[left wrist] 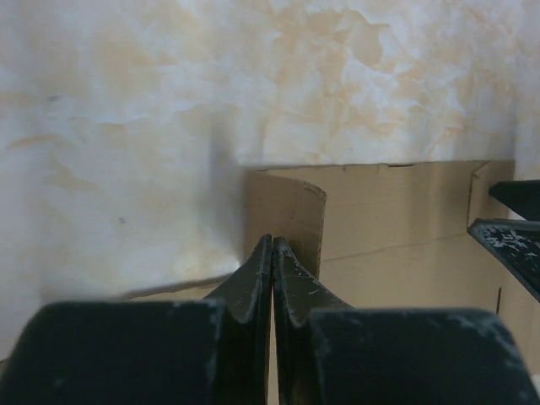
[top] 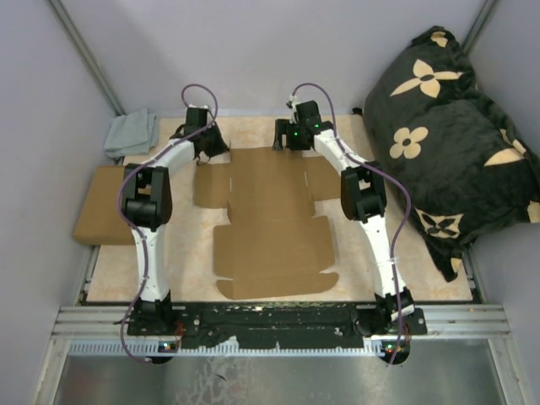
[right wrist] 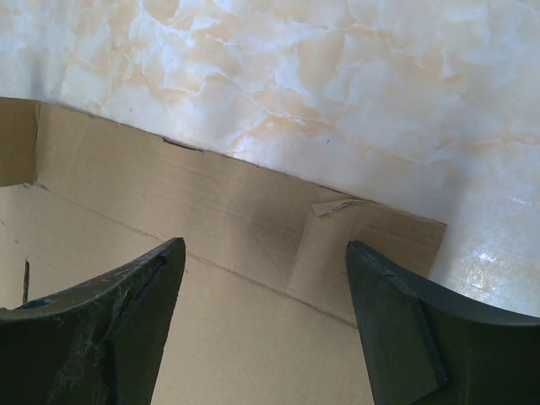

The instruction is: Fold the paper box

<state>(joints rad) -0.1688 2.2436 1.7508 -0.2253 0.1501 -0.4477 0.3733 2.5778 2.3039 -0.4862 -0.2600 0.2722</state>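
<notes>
The paper box [top: 270, 224] lies as a flat brown die-cut sheet with flaps and creases in the middle of the marbled table. My left gripper [top: 207, 145] is at its far left corner. In the left wrist view the gripper [left wrist: 272, 243] is shut, with its tips against a small flap [left wrist: 291, 207] that stands up from the sheet. My right gripper [top: 287, 135] is at the sheet's far edge. In the right wrist view it [right wrist: 264, 246] is open and empty above the far flap and its crease [right wrist: 253, 228].
A plain compact brown cardboard box [top: 99, 217] sits at the table's left edge, with a grey cloth [top: 129, 133] behind it. A large black flower-patterned cushion [top: 451, 135] fills the right side. The right gripper's fingers [left wrist: 515, 240] show in the left wrist view.
</notes>
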